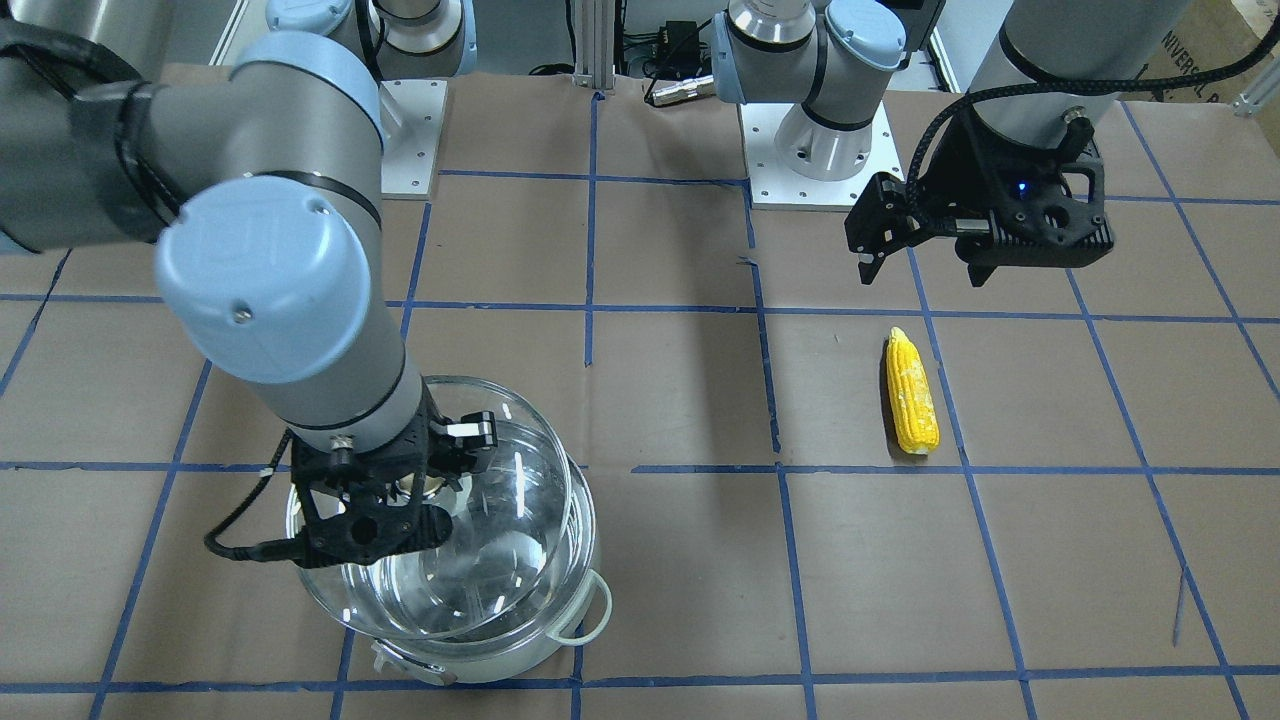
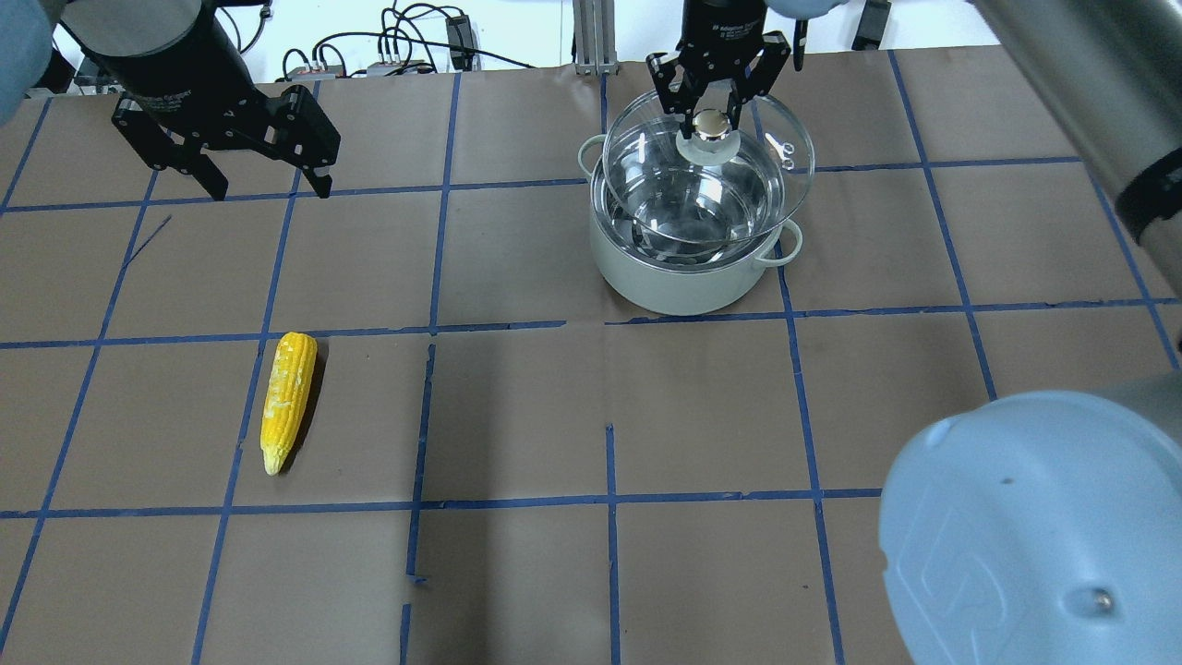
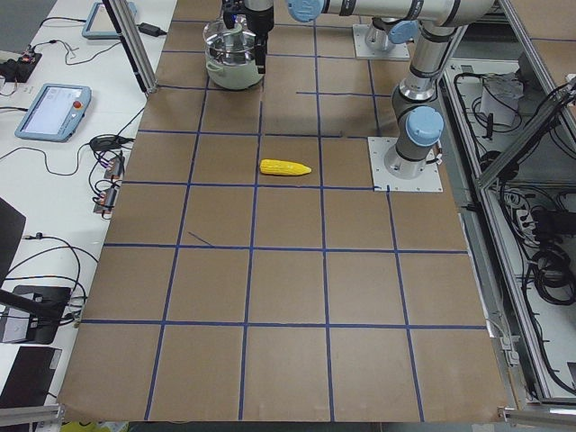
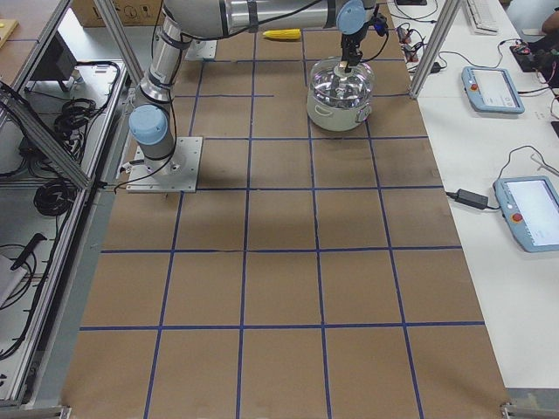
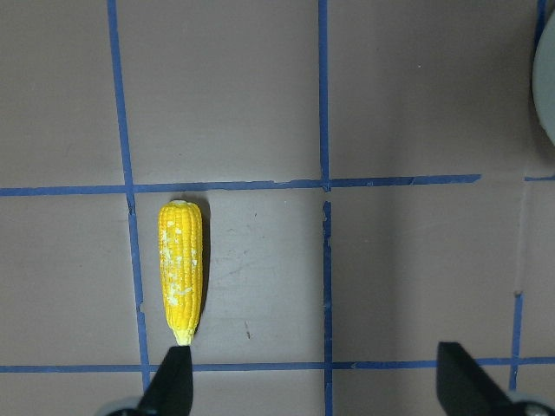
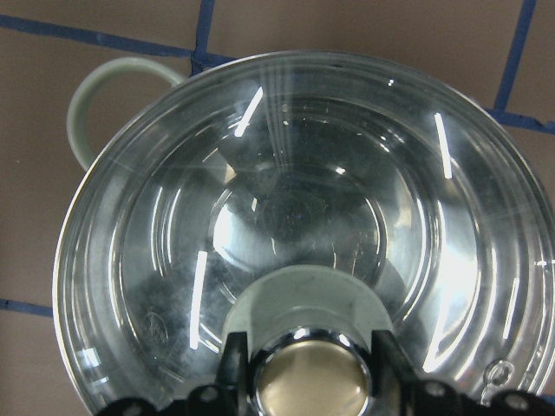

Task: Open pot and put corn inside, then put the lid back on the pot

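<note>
Holding lid (image 2: 739, 185) askew, seemingly to free the pot (image 2: 683, 286) for filling
Corn (image 2: 288, 402) lies nearest, flat on the table, well apart from the pot; left gripper (image 2: 268, 185) hovers beyond it, fingers spread wide, probably ready to collect it. Farthest, right gripper (image 2: 709, 118) pinches the knob (image 2: 709, 127), lid tilted off-centre above the pot.

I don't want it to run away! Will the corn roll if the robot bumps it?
Probably sideways: the corn is round and lies loose on the table. Its tapered end may make it curve. It looks stiff, so it should lift unbent.
</note>
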`<state>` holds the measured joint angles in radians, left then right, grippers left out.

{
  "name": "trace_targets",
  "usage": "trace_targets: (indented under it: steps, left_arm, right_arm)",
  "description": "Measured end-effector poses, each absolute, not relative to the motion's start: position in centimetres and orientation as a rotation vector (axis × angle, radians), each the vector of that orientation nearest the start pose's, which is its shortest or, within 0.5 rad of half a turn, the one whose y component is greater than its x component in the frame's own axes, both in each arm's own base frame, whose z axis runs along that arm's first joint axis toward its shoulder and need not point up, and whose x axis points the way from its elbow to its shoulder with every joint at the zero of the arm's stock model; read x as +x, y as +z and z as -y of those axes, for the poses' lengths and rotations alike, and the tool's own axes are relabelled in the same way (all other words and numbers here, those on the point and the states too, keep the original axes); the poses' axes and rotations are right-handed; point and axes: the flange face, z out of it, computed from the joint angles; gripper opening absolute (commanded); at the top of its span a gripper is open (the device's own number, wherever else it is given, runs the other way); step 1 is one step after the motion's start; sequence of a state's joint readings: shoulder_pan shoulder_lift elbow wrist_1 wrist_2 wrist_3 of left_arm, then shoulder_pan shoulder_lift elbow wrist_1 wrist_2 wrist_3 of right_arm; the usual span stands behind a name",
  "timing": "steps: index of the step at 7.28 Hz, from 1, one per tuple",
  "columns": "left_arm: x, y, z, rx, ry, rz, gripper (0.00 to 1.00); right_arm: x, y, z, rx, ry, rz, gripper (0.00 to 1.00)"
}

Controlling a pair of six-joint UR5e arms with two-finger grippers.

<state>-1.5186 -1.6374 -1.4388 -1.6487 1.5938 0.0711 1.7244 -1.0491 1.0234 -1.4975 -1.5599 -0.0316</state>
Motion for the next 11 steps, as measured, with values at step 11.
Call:
trace_targets:
  steps: [11]
  left_arm:
    - [3.4,25.6,51.9,0.268,0.038,-3.128,1.00]
  right_arm:
    - [9.9,51.2,51.9,-0.195,0.012,-3.112,0.36]
